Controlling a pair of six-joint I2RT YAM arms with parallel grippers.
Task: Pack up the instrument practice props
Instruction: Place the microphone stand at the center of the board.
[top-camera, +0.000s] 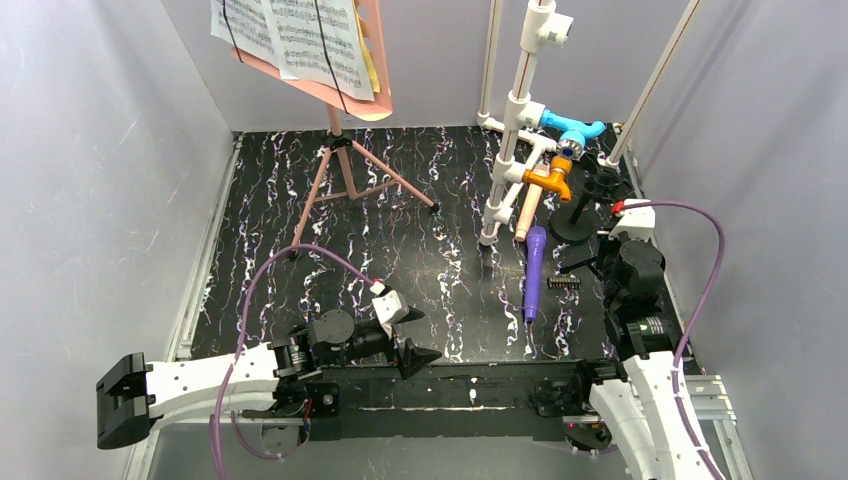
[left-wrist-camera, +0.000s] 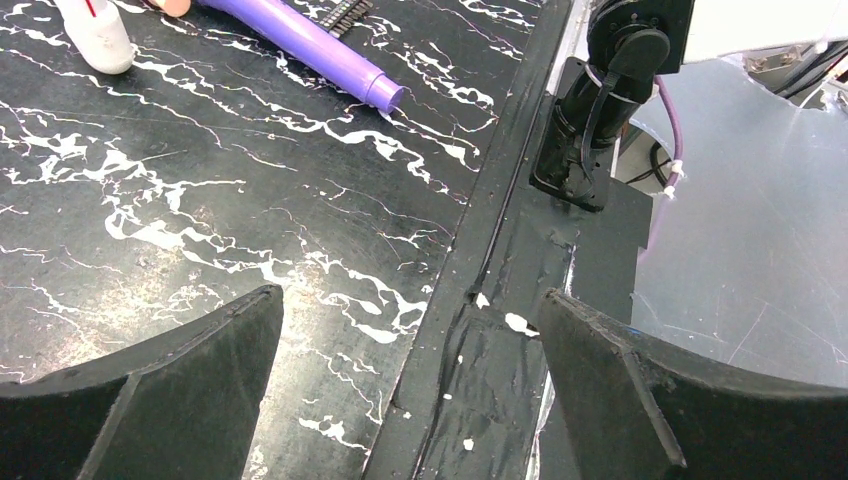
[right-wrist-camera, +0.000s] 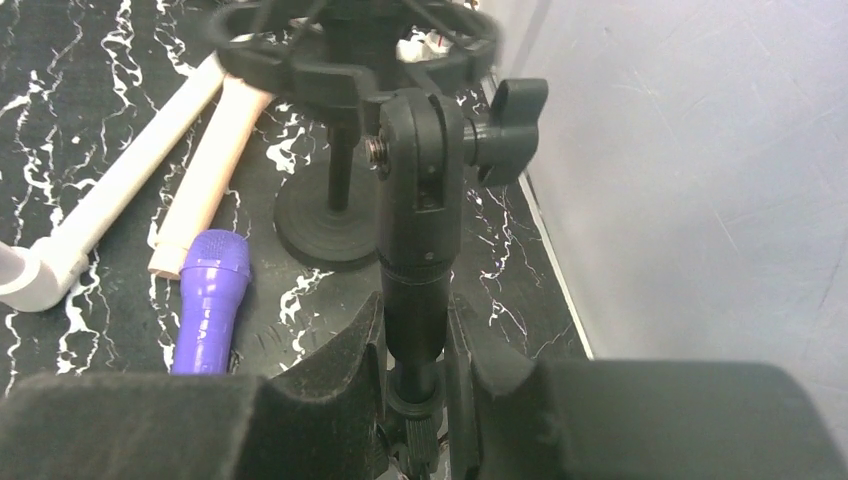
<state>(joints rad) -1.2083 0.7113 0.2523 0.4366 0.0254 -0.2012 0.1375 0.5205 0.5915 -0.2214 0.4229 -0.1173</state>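
My right gripper (right-wrist-camera: 415, 330) is shut on the shaft of a small black tripod stand (right-wrist-camera: 420, 190), which stands upright near the right wall with a knob and ring clip on top. In the top view this gripper (top-camera: 622, 262) sits right of the purple microphone (top-camera: 535, 272), which lies flat on the table. The beige microphone (top-camera: 527, 210) lies just beyond it. At the back left stands the pink sheet-music holder (top-camera: 355, 60) on its tripod legs (top-camera: 345, 180), carrying music pages (top-camera: 300, 35). My left gripper (top-camera: 415, 340) is open and holds nothing, low over the table's near edge (left-wrist-camera: 405, 300).
A white pipe frame (top-camera: 515, 120) with blue and orange fittings rises at the back centre-right. A second black stand with a round base (top-camera: 575, 225) sits behind my right gripper. A small black comb-like piece (top-camera: 563, 283) lies by the purple microphone. Grey walls enclose the table.
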